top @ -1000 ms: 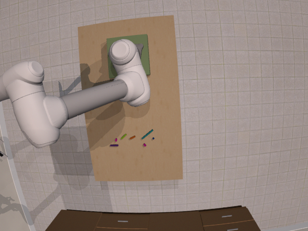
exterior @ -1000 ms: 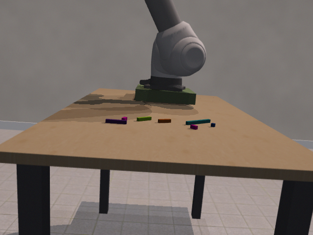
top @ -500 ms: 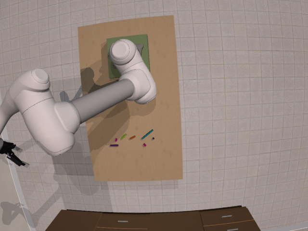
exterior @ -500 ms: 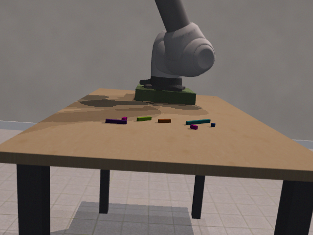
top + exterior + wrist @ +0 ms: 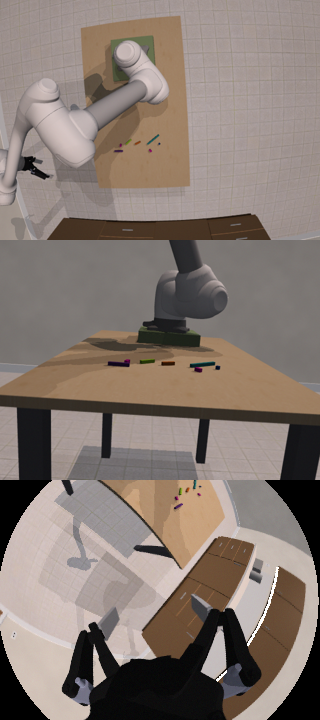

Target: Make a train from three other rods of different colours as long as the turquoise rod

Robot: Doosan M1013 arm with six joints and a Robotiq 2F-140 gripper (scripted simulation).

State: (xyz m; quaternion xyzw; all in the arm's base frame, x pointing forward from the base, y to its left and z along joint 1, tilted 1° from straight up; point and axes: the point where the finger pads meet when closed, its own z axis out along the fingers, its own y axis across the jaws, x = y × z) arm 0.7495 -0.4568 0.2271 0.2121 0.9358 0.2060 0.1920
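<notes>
Seven little rods lie flat on the wooden table [image 5: 168, 167] [image 5: 155, 389] [image 5: 210, 520], all apart from each other. The longest is the turquoise rod [image 5: 153, 139] [image 5: 202, 364] [image 5: 195, 484], and it lies on a slant in the top view. Near it are the tiny blue rod [image 5: 159, 143] [image 5: 217, 367] [image 5: 200, 486] and one short magenta rod [image 5: 150, 150] [image 5: 198, 369] [image 5: 199, 494]. The orange rod [image 5: 137, 142] [image 5: 168, 363] [image 5: 187, 489] sits between the turquoise one and the lime rod [image 5: 128, 141] [image 5: 147, 361] [image 5: 180, 491]. Past the lime one is the other magenta rod [image 5: 120, 145] [image 5: 127, 361] [image 5: 176, 498], just beside the dark purple rod [image 5: 118, 150] [image 5: 118, 364] [image 5: 178, 506]. The rods point different ways, so they do not make a train.

Farther up the table in the top view, a green block [image 5: 116, 74] [image 5: 168, 339] has the big arm [image 5: 116, 103] [image 5: 188, 291] standing on it. The arm bends out past the table's side. Its black gripper [image 5: 44, 169] [image 5: 153, 607] is out there too, well apart from the rods. Its two fingers are spread wide, with nothing in them. Brown cupboards [image 5: 180, 229] [image 5: 200, 580] stand past the table's end.
</notes>
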